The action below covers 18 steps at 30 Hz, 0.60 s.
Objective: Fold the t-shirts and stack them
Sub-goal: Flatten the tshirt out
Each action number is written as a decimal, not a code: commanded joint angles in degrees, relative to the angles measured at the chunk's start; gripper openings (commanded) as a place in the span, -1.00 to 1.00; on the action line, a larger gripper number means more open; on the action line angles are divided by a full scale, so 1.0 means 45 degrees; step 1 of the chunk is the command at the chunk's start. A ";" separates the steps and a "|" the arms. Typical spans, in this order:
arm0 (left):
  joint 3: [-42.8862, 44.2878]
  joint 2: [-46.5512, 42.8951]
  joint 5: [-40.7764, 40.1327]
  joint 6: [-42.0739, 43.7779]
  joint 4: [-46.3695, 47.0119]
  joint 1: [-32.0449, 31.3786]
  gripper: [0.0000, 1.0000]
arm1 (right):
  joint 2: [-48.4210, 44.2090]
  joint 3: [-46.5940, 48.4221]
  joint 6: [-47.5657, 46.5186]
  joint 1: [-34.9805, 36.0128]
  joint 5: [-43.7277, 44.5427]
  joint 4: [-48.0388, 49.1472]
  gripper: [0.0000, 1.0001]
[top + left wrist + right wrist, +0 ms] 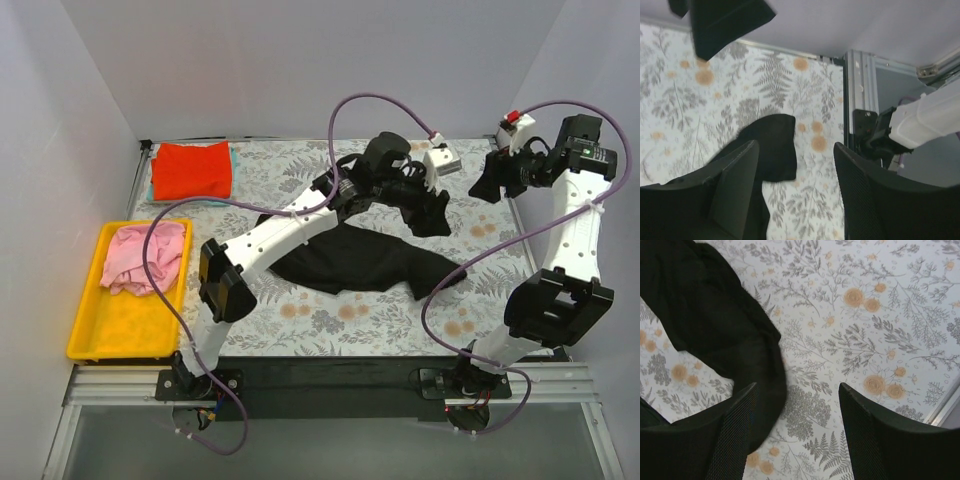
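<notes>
The large black t-shirt (360, 262) lies crumpled in the middle of the floral cloth. My left gripper (432, 212) hovers open above its far right part; the left wrist view shows a black sleeve (772, 147) below the open left gripper (795, 155). My right gripper (490, 182) is open and empty above the cloth at the back right; in the right wrist view, where the gripper (797, 392) shows, the black shirt (705, 315) lies to the left. The red-orange t-shirt (192, 170) lies folded at the back left with a teal edge (234, 162) beneath it. The pink t-shirt (146, 256) lies bunched in the tray.
A yellow plastic tray (118, 330) sits at the left of the table. The grey-and-orange floral cloth (380, 315) covers the table. White walls close in at the back and sides. An aluminium frame rail (858, 95) runs along the table's edge.
</notes>
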 commanded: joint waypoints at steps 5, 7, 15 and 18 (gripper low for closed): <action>-0.5152 -0.4517 0.2891 -0.1355 -0.0867 0.5851 0.47 | 0.0191 -0.2115 -0.2749 0.1554 0.1755 -0.1721 0.25; -0.5844 -0.4932 0.2757 -0.0032 -0.2207 0.6857 0.44 | 0.0231 -0.2841 -0.2963 0.2687 0.2906 -0.1682 0.14; -0.8658 -0.5911 0.0140 0.2043 -0.3096 0.9554 0.40 | -0.0061 -0.6762 -0.2867 0.4115 0.5601 -0.0121 -0.03; -0.8699 -0.5288 -0.0349 0.2394 -0.3309 1.0141 0.40 | -0.0783 -0.8520 -0.2420 0.5011 0.6985 0.1478 -0.02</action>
